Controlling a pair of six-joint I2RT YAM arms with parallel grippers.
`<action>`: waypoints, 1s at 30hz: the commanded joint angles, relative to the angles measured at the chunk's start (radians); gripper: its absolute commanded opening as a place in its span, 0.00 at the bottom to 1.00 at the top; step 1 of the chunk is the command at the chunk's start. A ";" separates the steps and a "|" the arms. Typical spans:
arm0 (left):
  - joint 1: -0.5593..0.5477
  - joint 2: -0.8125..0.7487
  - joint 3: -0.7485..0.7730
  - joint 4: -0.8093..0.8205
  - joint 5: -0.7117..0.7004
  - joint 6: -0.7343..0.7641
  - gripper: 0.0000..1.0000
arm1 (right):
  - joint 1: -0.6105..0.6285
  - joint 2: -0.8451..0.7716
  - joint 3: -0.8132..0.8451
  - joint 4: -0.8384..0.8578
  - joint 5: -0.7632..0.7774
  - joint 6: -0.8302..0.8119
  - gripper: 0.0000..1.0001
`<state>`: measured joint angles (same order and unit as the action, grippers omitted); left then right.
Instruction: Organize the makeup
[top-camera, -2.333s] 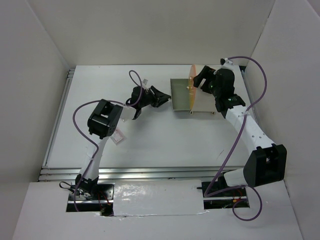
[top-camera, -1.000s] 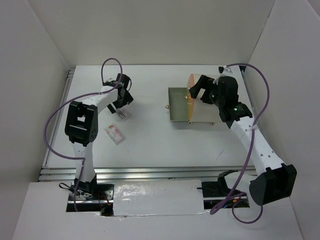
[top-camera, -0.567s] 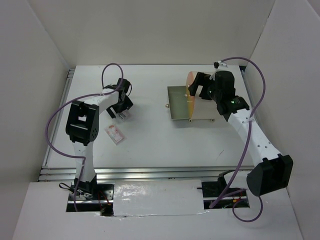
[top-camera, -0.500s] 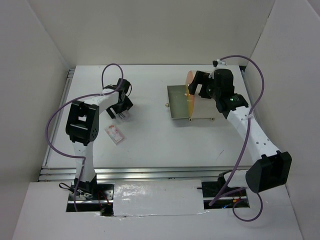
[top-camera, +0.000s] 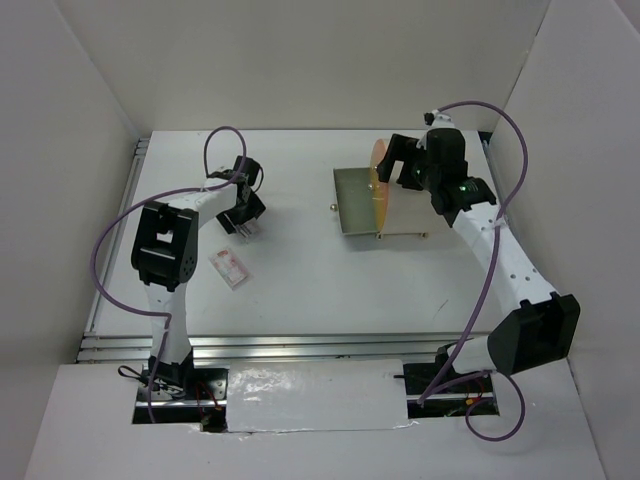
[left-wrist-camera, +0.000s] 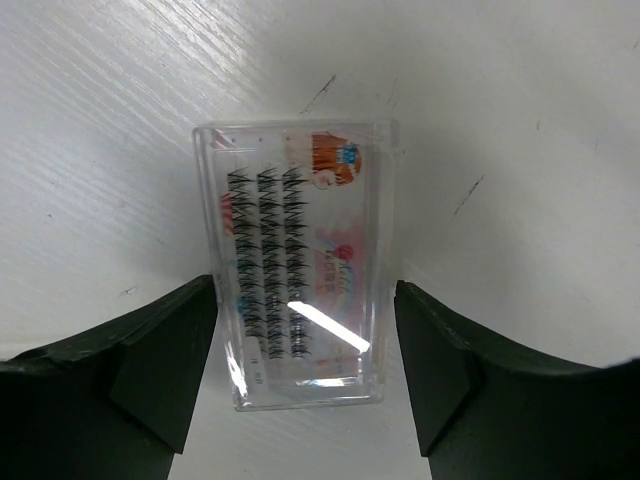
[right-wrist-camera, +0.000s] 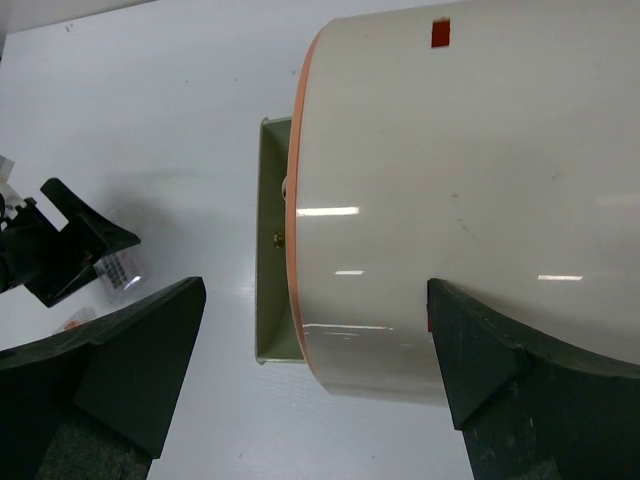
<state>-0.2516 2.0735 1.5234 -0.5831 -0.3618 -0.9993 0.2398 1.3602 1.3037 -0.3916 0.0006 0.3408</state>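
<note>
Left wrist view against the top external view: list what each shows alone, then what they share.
Only the left wrist: what is inside the clear case, rows of black lashes beside a printed card. Only the top external: a second packet lying nearer the arm bases, the cream container with its drawer out, and the right gripper at it. Both: the case on the white table, with the left gripper open, a finger on either side of it.

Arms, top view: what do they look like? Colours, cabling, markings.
Left arm and right arm: white links, black boxy joint housings. A purple cable loops along each. Green light on the right arm. Fingers black, wedge-shaped.
</note>
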 joint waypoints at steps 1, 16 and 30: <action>0.005 -0.001 -0.019 0.034 0.023 -0.005 0.82 | 0.006 0.020 0.095 -0.041 0.004 -0.048 1.00; 0.008 0.010 -0.035 0.081 0.064 0.013 0.24 | 0.016 -0.062 0.143 -0.128 0.073 -0.026 1.00; -0.089 -0.207 -0.042 0.231 0.223 0.172 0.11 | 0.015 -0.331 0.097 -0.141 -0.026 0.006 1.00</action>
<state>-0.2676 1.9755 1.4433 -0.4767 -0.2348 -0.9165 0.2493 1.0519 1.4242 -0.5396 0.0128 0.3374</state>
